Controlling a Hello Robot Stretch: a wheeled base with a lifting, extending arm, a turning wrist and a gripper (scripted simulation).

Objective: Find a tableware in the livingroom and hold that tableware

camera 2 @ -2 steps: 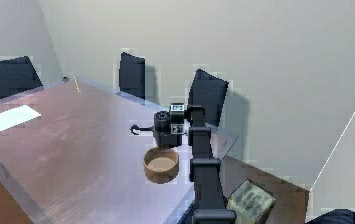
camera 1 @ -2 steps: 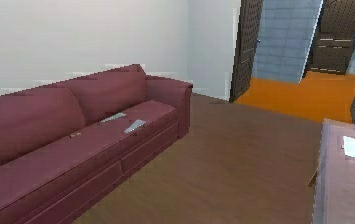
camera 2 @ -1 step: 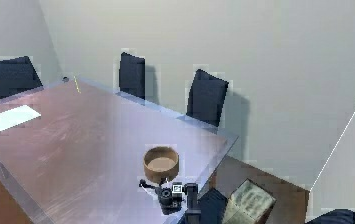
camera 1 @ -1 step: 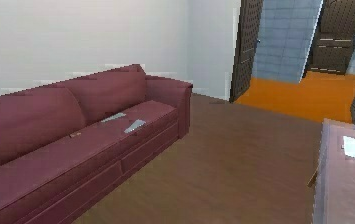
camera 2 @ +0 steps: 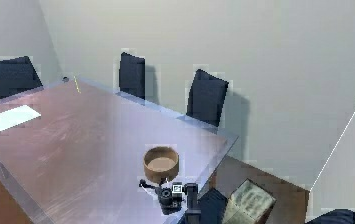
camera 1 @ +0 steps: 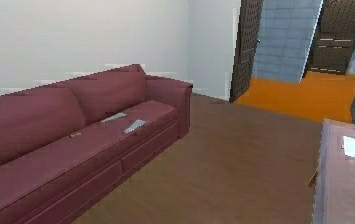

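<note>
We take the table (camera 2: 75, 140) as our mark. A white sheet (camera 2: 12, 118) lies flat on it, near one end. Along the table's far side we see a dark blue chair (camera 2: 132, 75) and a second chair (camera 2: 207, 95); a third chair (camera 2: 13, 75) stands at the sheet's end. Past the table's other end a pale boxy thing (camera 2: 250, 203) sits on the floor. Well apart from the table, across brown floor, stands a dark red sofa (camera 1: 75, 130) with two flat grey items (camera 1: 135, 125) on its seat. Beyond the table, a dark door (camera 1: 247, 45) borders an orange floor (camera 1: 305, 95).

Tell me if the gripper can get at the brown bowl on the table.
Probably yes: the gripper sits close by the bowl near the table edge, and nothing stands between them.
</note>
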